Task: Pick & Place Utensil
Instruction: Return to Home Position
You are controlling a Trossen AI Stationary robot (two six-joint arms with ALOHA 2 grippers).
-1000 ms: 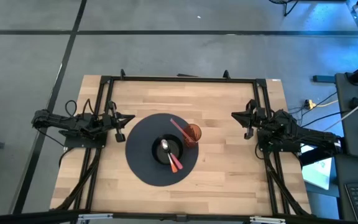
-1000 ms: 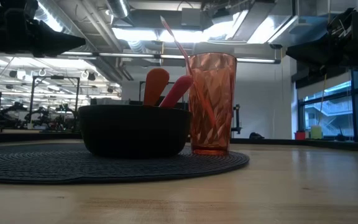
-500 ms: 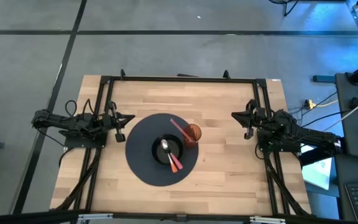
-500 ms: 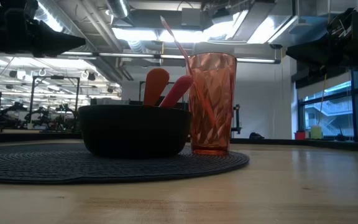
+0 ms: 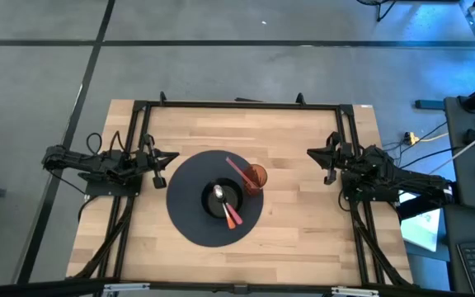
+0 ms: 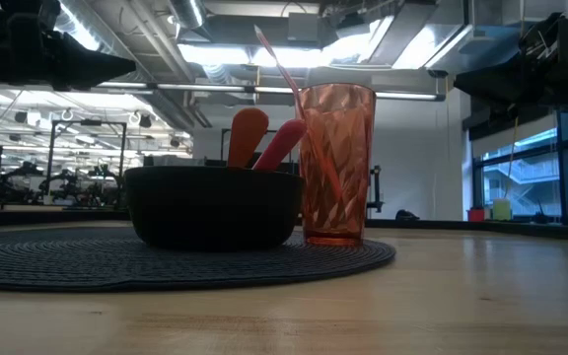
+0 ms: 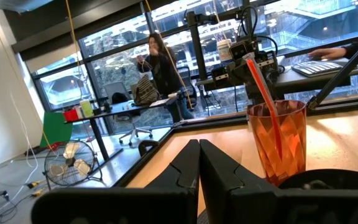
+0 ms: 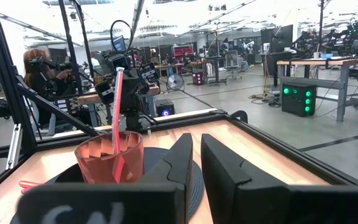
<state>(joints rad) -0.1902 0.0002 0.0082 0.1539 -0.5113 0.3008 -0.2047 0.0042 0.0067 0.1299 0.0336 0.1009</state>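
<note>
Seen from overhead, a pale wooden worktop carries a round dark placemat at its centre. On the mat sits the black bowl, and touching its far right side stands a ribbed orange cup with a thin pink stick leaning out of it.

An orange spoon and a second, pinkish utensil lie in the bowl. Only the level view shows their two handles rising above the rim, orange beside pink.

The left end effector rests by the worktop's left edge, just off the mat. The right end effector waits by the right edge, well apart from the cup. Both point inward, and bare wood lies open on all sides of the mat.

The wrist views show what the overhead one cannot. The left end effector's fingers are pressed together, and the right one's stand close with only a thin slit between. Neither holds anything.

A black frame borders the worktop. Beyond it, the left wrist camera sees a standing person and a floor fan. The right wrist camera sees a seated person.
</note>
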